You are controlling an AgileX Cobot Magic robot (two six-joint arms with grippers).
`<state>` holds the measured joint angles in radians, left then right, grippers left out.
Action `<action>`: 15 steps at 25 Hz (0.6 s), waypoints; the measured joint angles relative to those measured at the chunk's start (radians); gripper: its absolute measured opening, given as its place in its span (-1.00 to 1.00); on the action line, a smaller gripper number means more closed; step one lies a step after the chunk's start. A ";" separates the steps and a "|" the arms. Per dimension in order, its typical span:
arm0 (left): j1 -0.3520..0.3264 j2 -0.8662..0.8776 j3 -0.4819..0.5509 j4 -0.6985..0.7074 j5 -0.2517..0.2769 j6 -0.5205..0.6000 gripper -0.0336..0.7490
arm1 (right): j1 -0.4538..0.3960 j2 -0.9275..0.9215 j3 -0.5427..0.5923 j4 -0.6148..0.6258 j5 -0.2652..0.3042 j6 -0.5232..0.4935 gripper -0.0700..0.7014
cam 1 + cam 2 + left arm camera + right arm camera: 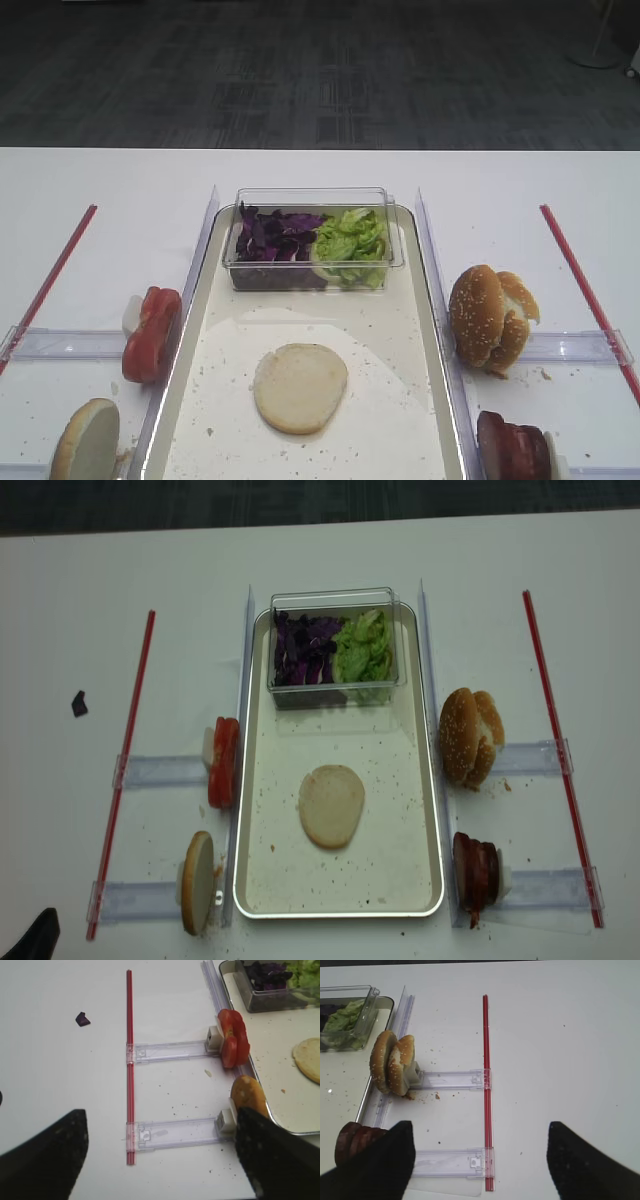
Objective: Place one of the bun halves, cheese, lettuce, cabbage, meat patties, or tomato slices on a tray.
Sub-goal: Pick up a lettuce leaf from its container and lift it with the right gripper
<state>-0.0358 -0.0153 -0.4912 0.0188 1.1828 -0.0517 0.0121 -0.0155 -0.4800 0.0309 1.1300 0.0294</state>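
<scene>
A: Taking the tray (428,810) as our landmark and going left to right: left of its rim we are seeing the tomato slices (223,762) standing on edge, and nearer us a pale bun half (197,882), also on edge

B: And our left gripper (160,1155)?

A: We are holding it back over the table, left of the tray, fingers spread wide with nothing between them. The tomato stack is lying ahead and to its right, its long axis running along the tray's left rim

B: On the tray itself?

A: One flat bun half (331,805) is already lying near the middle; the clear box (335,645) at the far end is holding the cabbage (305,648) and the lettuce (364,646)

B: Right of the tray?

A: The sesame bun halves (470,736) and, nearer us, the meat patties (478,872), both on edge. Our right gripper (480,1160) is hovering empty, fingers wide apart; the patties are sitting just beside its left finger (380,1165), so we are judging that arm nearest for a patty, with a short leftward shift to straddle the stack
</scene>
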 joint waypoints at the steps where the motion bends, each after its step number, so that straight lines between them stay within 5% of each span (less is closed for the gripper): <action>1: 0.000 0.000 0.000 0.000 0.000 0.000 0.50 | 0.000 0.000 0.000 0.000 0.000 0.000 0.66; 15: 0.000 0.000 0.000 0.000 0.000 0.000 0.50 | 0.000 0.000 0.000 0.000 0.000 0.000 0.66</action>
<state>-0.0358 -0.0153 -0.4912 0.0188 1.1828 -0.0517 0.0121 -0.0155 -0.4800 0.0309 1.1300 0.0294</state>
